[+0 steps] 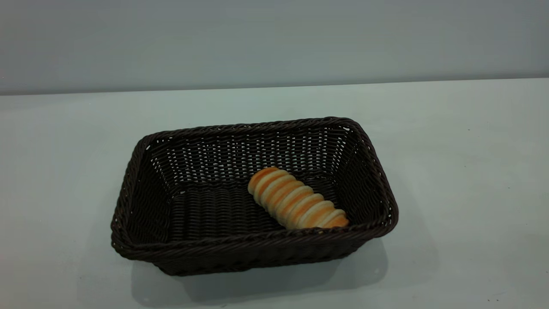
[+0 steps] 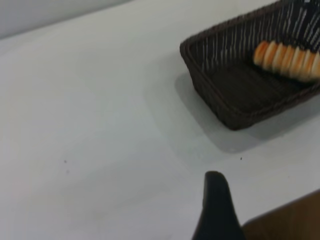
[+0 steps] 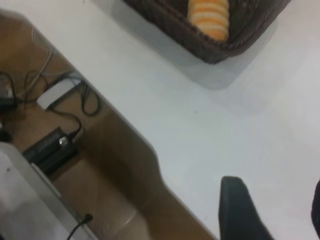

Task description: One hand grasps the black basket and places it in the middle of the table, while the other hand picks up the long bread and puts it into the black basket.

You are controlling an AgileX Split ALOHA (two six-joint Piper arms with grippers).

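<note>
1. Taking the black basket (image 1: 253,195) as our landmark, we see open table (image 1: 64,171) to its left, bare out to that edge of the exterior view, and a dark shadow pooled beneath the near wall.
2. The left gripper (image 2: 216,200) shows only in its own wrist view, as one dark finger (image 2: 216,210) held low over the table, well apart from the basket. With its partner out of sight, we cannot tell whether the fingers are spread or pressed together.
3. The basket stands flat about mid-table, slightly turned, its braided rim unbroken all round. Its sloping openwork sides let the pale surface show through.
4. The long bread (image 1: 297,198) lies inside the basket on the woven floor, in the right half. It runs diagonally, with its far end toward the middle and its near end close against the near wall by the right corner. It is golden-orange and cream, ridged crosswise, with rounded ends.
5. Right of the basket the table is again open up to the back wall.
6. The right gripper (image 3: 272,210) hangs near the table's edge, well away from the basket. Its two dark fingers (image 3: 239,207) are spread with bare table between them, holding nothing. Beyond that edge, cables (image 3: 75,107) and a black box (image 3: 50,147) lie on a brown floor.
</note>
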